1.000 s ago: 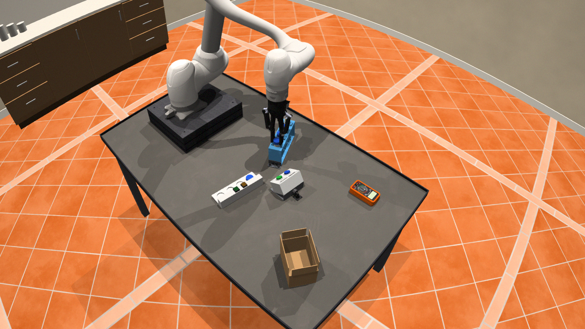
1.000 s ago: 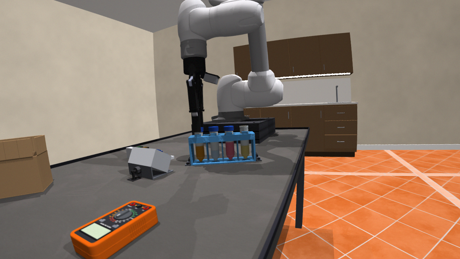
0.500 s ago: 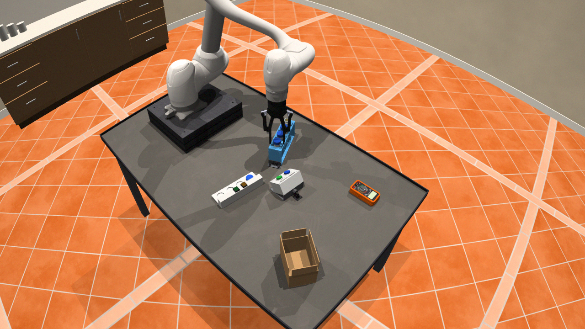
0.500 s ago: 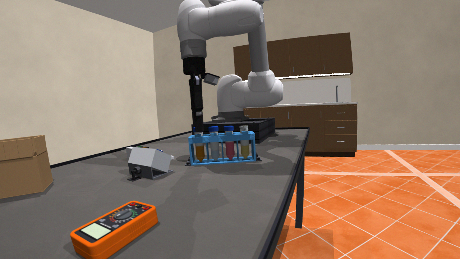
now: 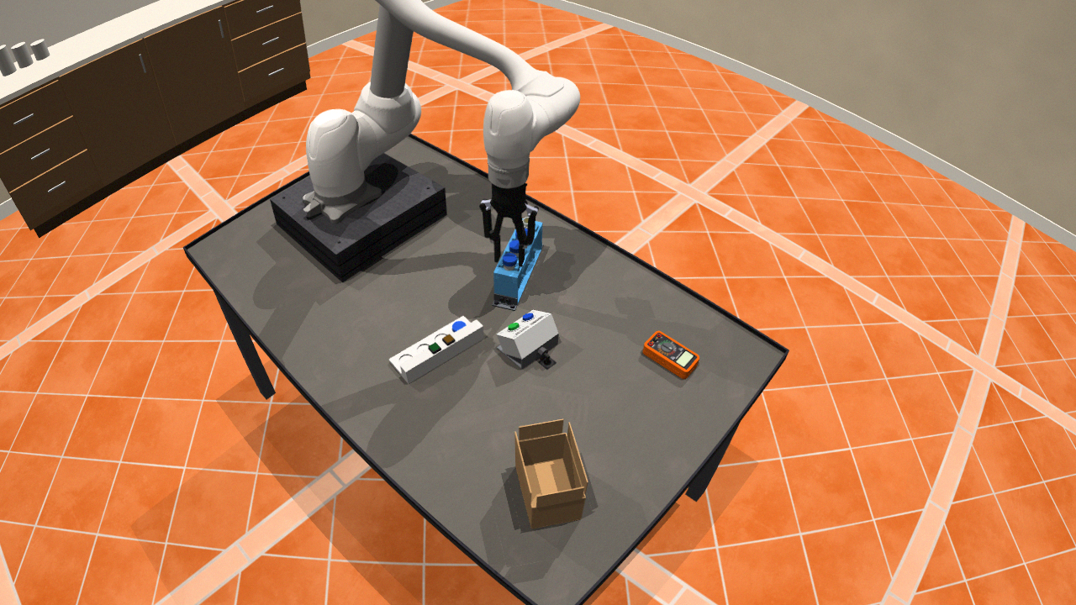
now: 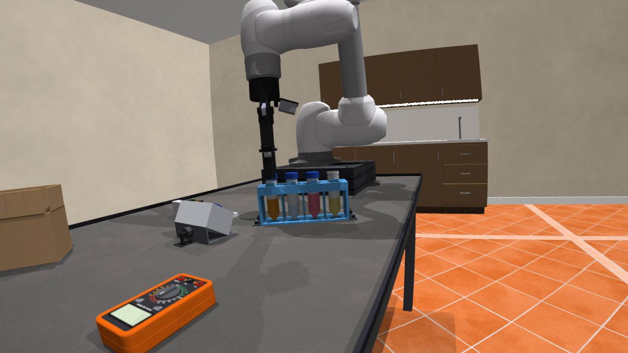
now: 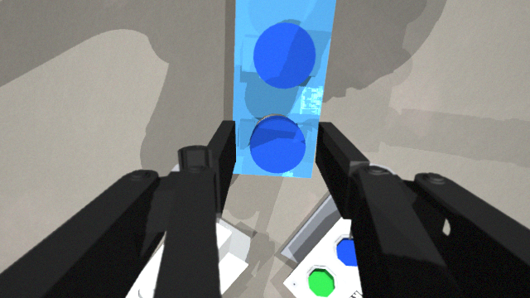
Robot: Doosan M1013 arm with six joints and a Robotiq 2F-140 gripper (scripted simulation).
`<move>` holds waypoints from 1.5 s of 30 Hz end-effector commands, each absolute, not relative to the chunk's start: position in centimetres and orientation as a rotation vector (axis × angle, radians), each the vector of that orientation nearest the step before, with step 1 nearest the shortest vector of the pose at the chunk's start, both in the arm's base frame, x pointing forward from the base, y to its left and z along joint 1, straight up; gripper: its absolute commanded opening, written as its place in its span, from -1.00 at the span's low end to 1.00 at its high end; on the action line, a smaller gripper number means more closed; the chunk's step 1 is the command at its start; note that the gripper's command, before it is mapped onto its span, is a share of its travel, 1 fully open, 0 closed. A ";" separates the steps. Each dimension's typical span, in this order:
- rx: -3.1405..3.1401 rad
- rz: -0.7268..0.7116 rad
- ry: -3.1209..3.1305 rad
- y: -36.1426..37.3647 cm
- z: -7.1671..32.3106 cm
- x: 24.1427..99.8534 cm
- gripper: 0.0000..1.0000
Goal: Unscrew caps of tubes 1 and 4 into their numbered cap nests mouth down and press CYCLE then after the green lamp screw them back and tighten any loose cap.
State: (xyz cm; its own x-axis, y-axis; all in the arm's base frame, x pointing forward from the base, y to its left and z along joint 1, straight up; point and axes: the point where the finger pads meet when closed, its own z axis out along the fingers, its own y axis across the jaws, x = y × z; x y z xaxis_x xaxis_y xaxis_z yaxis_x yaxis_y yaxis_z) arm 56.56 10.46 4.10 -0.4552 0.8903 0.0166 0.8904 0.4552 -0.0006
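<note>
Blue cap (image 7: 277,149) between hand (image 7: 277,151) fingers (apart)

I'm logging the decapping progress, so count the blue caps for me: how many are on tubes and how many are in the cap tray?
Blue caps on tubes: 3
Blue caps lying in the cap tray: 1
Total: 4

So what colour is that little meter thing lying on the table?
Orange, with a dark face and pale screen: the meter shows best in the exterior view.
</note>
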 end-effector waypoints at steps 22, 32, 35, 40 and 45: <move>-1.706 -0.001 -2.630 10.5 4.8 56.7 -0.41; -1.705 -0.001 -2.630 10.5 5.7 56.7 -0.41; -1.705 -0.001 -2.630 10.5 6.5 56.7 -0.41; -1.705 -0.001 -2.630 10.5 8.0 56.7 -0.41; -1.271 -0.002 -2.866 7.2 8.3 56.4 -0.41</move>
State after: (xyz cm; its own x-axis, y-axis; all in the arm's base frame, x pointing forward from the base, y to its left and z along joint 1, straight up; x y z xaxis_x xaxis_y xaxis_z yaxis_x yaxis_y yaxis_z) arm 56.50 9.76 8.27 -0.4749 0.8800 0.0019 0.8800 0.4749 -0.0058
